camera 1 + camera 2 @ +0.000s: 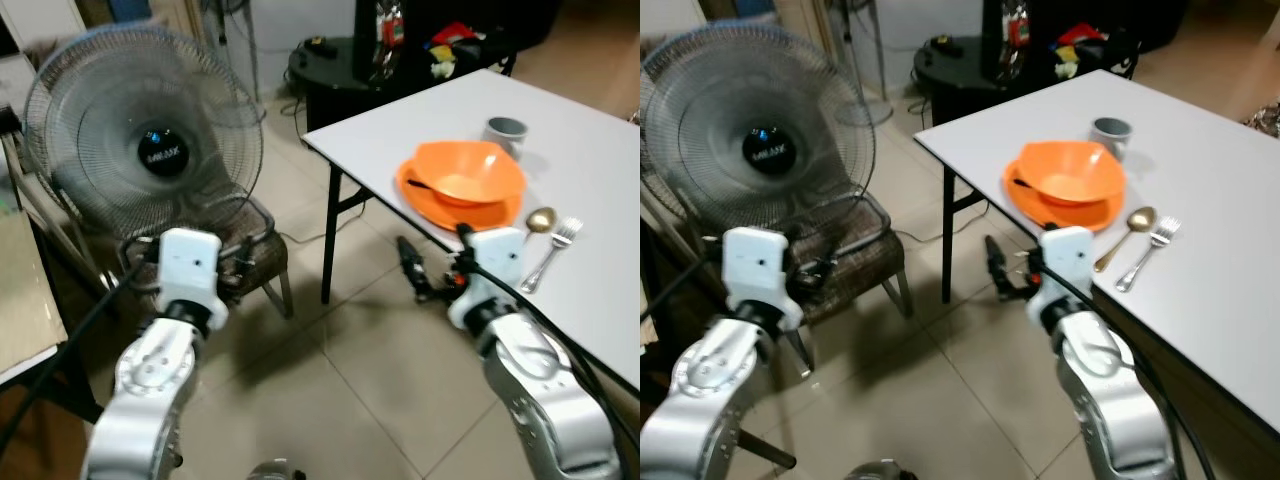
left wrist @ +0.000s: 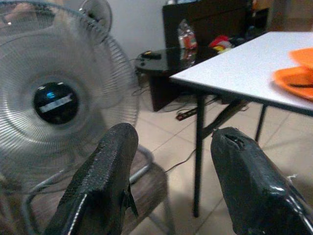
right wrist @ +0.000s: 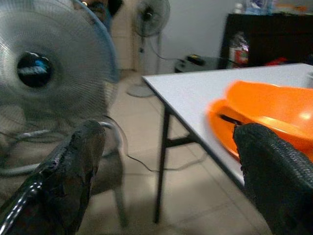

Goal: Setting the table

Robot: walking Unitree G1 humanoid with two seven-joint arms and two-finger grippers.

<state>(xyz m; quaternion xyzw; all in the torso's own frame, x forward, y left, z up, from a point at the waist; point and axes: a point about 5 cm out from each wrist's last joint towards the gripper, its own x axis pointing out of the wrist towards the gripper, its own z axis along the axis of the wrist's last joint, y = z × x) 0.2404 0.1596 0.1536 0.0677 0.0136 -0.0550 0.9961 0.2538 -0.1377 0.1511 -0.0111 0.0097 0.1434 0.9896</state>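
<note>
On the white table (image 1: 600,150) at the right of the frame, an orange bowl (image 1: 475,170) sits on an orange plate (image 1: 440,205), with a grey cup (image 1: 506,133) just behind. A gold spoon (image 1: 541,220) and a fork (image 1: 556,247) lie side by side right of the plate. Beside the table edge, the right gripper (image 3: 166,171) hangs over the tiled floor (image 1: 350,380), fingers spread, nothing between them. At lower left, the left gripper (image 2: 171,181) is likewise spread and empty, before a fan (image 1: 145,140) resting on a chair (image 1: 250,265).
</note>
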